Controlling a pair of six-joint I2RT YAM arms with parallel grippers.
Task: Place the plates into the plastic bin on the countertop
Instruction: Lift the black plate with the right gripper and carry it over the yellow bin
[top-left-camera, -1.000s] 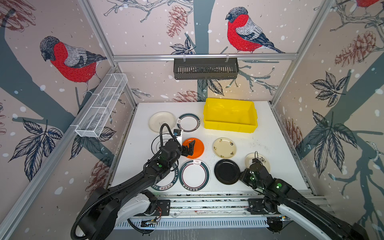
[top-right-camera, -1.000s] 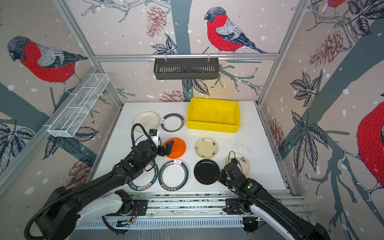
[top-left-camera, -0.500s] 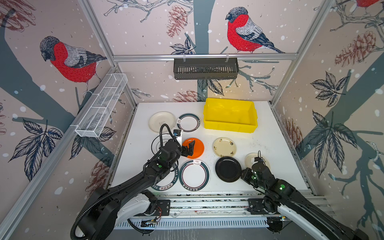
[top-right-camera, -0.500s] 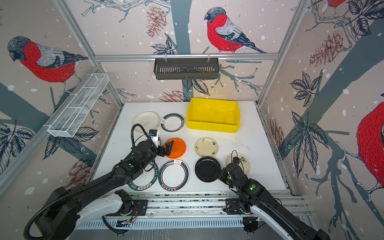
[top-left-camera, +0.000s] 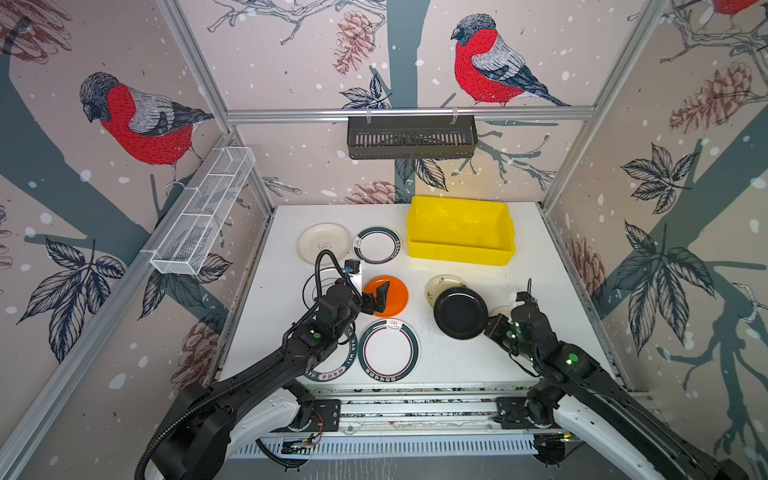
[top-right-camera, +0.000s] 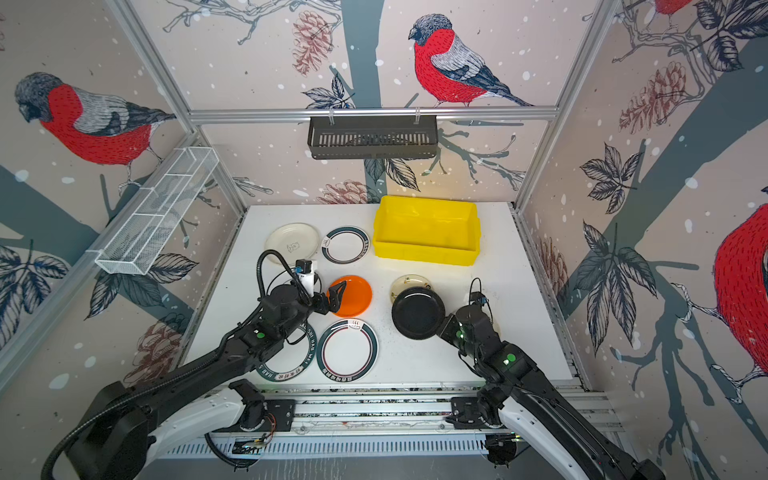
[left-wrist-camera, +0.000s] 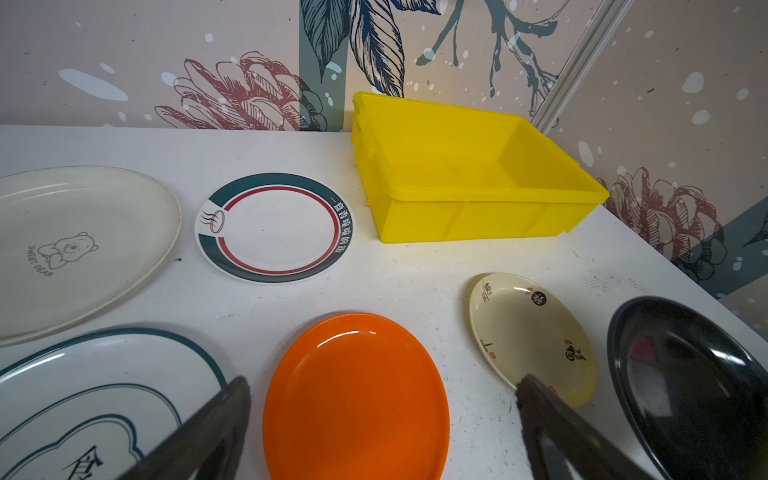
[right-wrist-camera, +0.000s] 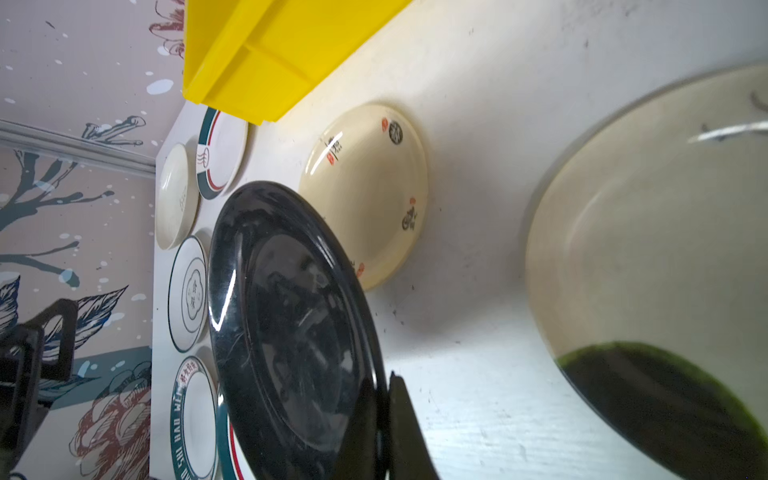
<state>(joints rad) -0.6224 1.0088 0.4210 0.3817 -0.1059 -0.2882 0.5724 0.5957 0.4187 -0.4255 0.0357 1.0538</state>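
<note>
My right gripper (right-wrist-camera: 384, 382) is shut on the rim of the black plate (top-left-camera: 460, 312), which hangs tilted above the countertop (top-left-camera: 540, 270) and partly covers the cream flowered plate (top-left-camera: 444, 282) in both top views. My left gripper (top-left-camera: 382, 297) hovers open over the near edge of the orange plate (left-wrist-camera: 357, 395), holding nothing. The yellow plastic bin (top-left-camera: 459, 249) stands empty at the back right. Another cream plate (right-wrist-camera: 644, 228) lies beside the right gripper.
More plates lie on the left half: a plain white one (top-left-camera: 324, 243), a green-rimmed one (top-left-camera: 377, 245), another at the front (top-left-camera: 388, 350), and two partly under the left arm. A black slotted basket (top-left-camera: 411, 137) hangs on the back rail and a wire basket (top-left-camera: 203, 216) on the left wall.
The right gripper has lifted the black plate off the counter and carried it toward the back, over the cream flowered plate. The left arm has stayed still.
</note>
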